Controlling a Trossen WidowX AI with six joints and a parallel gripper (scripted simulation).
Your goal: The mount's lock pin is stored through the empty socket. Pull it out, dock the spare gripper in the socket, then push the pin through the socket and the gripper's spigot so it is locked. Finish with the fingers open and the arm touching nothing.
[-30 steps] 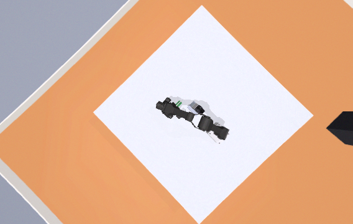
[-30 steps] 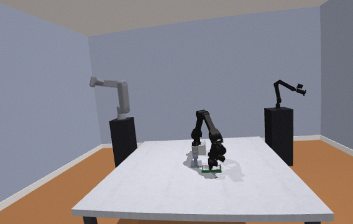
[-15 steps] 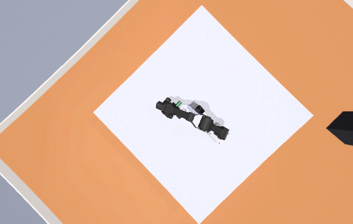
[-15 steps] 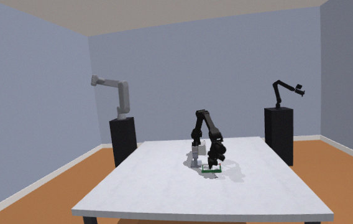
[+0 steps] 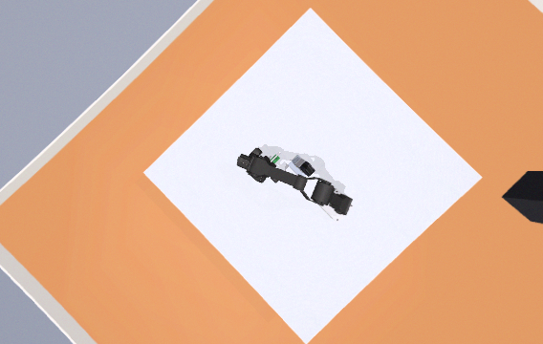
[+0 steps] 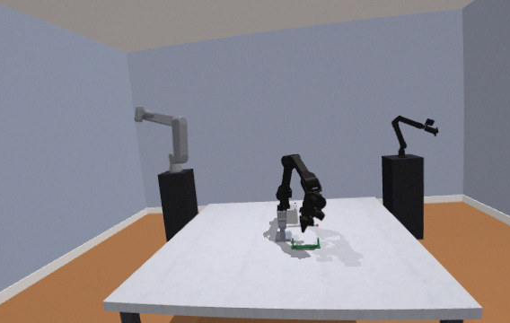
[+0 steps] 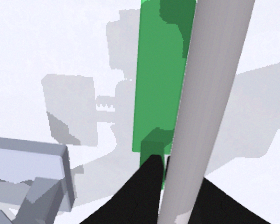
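Observation:
My gripper [image 6: 303,231] [image 7: 163,165] is shut on the lock pin [image 7: 211,75] [image 6: 317,225], a grey rod with a small red end. The pin lies roughly level across the fingers, above a green cradle [image 5: 275,159] [image 6: 305,246] [image 7: 158,85]. The cradle stands on the table and has an upright at each end. The grey mount [image 6: 282,224] [image 5: 295,160] stands beside the cradle, and part of its base shows at the lower left in the wrist view. A black part [image 5: 307,168], possibly the spare gripper, sits at the mount. The socket and spigot cannot be made out.
A pale block [image 6: 292,215] stands behind the mount, near the arm's base. The arm [image 5: 281,176] reaches past the mount on one side. Two other arms [image 6: 180,139] [image 6: 398,130] stand on black pedestals beyond the table [image 6: 237,283].

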